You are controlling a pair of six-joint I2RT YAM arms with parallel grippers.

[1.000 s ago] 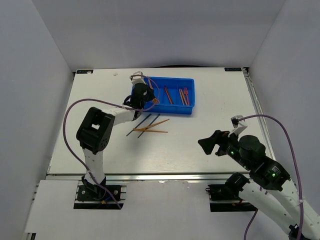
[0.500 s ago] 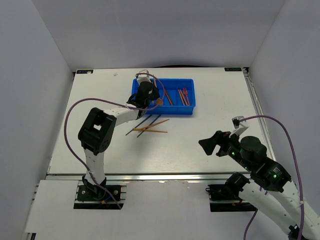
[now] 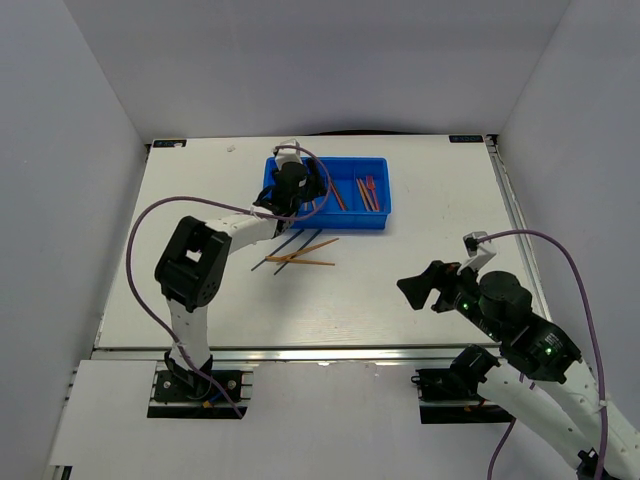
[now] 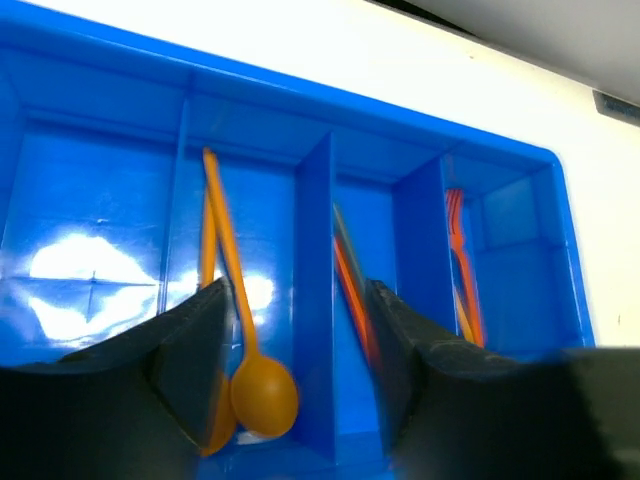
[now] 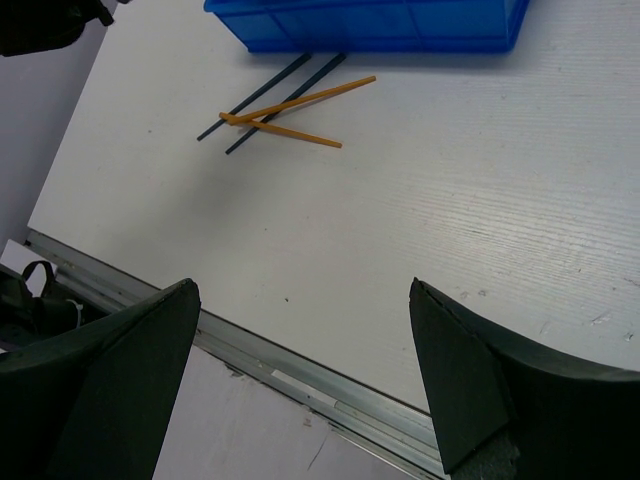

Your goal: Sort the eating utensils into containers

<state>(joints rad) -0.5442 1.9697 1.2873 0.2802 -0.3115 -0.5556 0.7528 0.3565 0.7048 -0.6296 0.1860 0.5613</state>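
The blue tray (image 3: 378,212) stands at the table's back centre, and my left gripper (image 3: 300,186) hangs open over its left part. From the left wrist, the left gripper (image 4: 300,370) straddles a divider wall. Two orange spoons (image 4: 262,392) lie in the compartment left of that wall. A blurred orange and dark utensil (image 4: 350,290) is in the compartment to its right, and an orange fork (image 4: 460,250) lies further right. On the table in front of the tray lie two orange sticks (image 3: 305,252) crossing two dark blue sticks (image 3: 283,247). My right gripper (image 3: 425,290) stands open and empty.
The right wrist view shows the orange sticks (image 5: 300,100) and dark blue sticks (image 5: 268,88) near the tray's front wall (image 5: 370,28), with the table's metal front edge (image 5: 300,375) below the right gripper (image 5: 305,370). White walls enclose the table.
My left gripper has opened over the tray, and an orange utensil still shows at its fingers. The right arm has barely moved.
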